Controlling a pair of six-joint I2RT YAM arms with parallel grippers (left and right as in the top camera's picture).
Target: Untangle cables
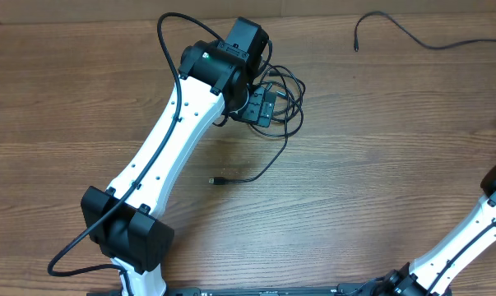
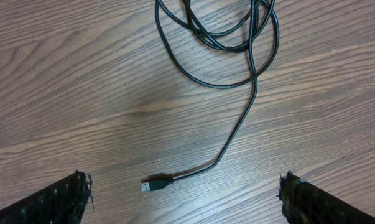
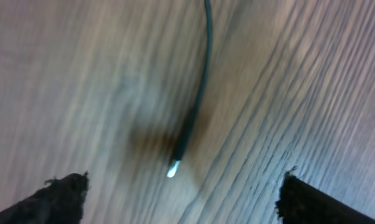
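A bunched coil of thin black cables (image 1: pixel 287 94) lies at the upper middle of the table. One strand runs down from it to a USB plug (image 1: pixel 215 179). My left gripper (image 1: pixel 262 107) hovers over the coil's left side. In the left wrist view the coil (image 2: pixel 218 37) is at the top and the plug (image 2: pixel 156 184) lies between my open, empty fingers (image 2: pixel 184 202). A separate cable (image 1: pixel 400 31) lies at the top right. The blurred right wrist view shows a cable (image 3: pixel 203 81) with a silver tip (image 3: pixel 173 168) above my open right gripper (image 3: pixel 184 196).
The wooden table (image 1: pixel 371 164) fills the view. The white left arm (image 1: pixel 173 140) stretches from its base at the bottom left to the coil. The right arm (image 1: pixel 470 238) rises at the bottom right and leaves the overhead view at the right edge.
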